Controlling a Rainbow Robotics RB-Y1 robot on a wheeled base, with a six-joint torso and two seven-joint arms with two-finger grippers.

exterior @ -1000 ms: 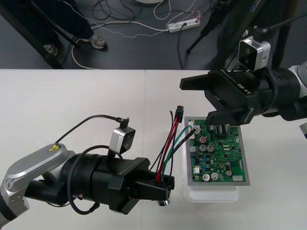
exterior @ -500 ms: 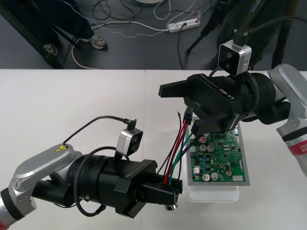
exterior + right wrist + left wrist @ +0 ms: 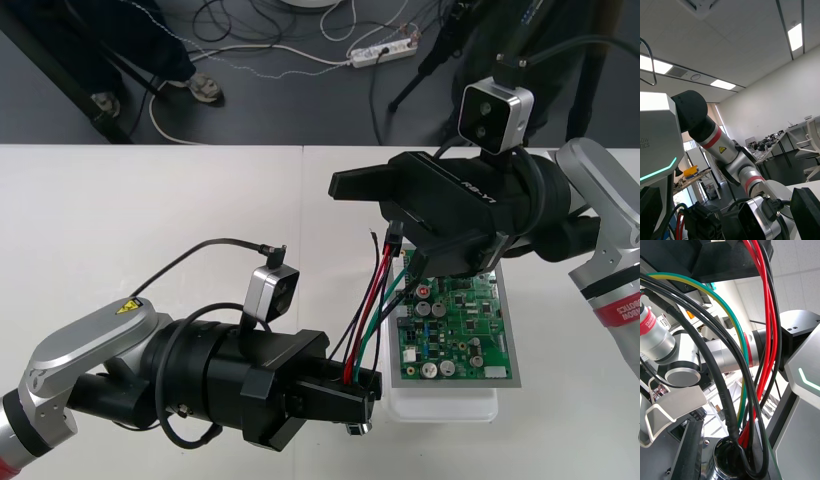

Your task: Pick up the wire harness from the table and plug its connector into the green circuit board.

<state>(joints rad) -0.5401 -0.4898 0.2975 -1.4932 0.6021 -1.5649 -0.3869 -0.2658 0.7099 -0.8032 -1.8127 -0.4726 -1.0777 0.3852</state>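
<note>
My left gripper is shut on the socket end of the wire harness, low in front of the green circuit board. The red, black and green wires rise from it to the small black plug, which hangs above the board's far-left corner. My right gripper stands open around that plug, one finger on either side, not touching it as far as I can see. In the left wrist view the wires climb out of the socket. In the right wrist view the right fingers stand wide apart.
The board sits on a white base right of centre on the light table. The left arm's black cable loops over the table. Dark floor with cables and a power strip lies beyond the far edge.
The right gripper has swung left from over the board's far edge to stand around the plug. The left gripper shifted slightly right with the socket end. Little movement in the last half second.
</note>
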